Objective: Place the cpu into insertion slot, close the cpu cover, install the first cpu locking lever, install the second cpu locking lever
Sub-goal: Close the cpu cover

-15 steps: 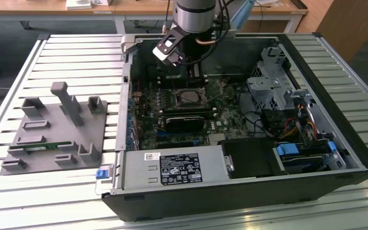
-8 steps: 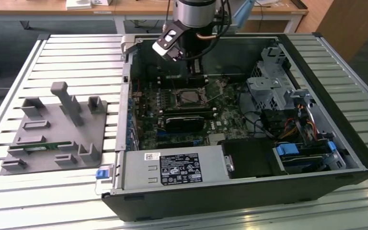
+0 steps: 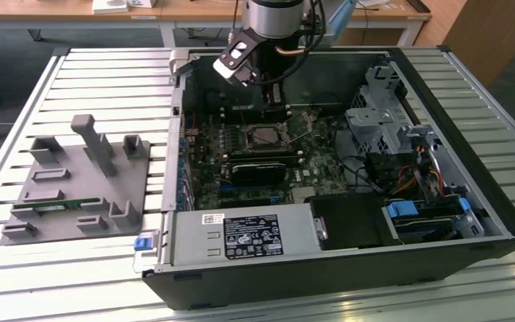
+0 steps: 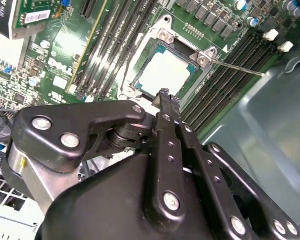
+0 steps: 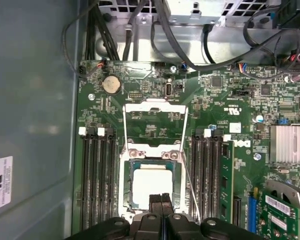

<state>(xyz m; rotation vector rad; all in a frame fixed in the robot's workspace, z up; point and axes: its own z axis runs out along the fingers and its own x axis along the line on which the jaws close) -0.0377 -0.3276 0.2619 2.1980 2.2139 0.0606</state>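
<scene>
Gripper [image 5: 161, 200] fingers [image 5: 155, 201], pressed together on nothing, hang at the edge of the cpu [image 5: 151, 182], seated in the insertion slot [image 5: 125, 192]; the cpu cover [image 5: 155, 106] stands open. A grey fixture [image 3: 78, 181] lies on the exterior view's left, the open computer case [image 3: 474, 147] on its right.

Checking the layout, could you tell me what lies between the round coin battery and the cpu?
The open cpu cover, seen in the first wrist view.

Dull silvery metal cpu [image 5: 152, 182], bright bare-metal cpu cover [image 5: 155, 103] (smooth, faintly reflective), glossy green motherboard [image 5: 225, 100].
</scene>
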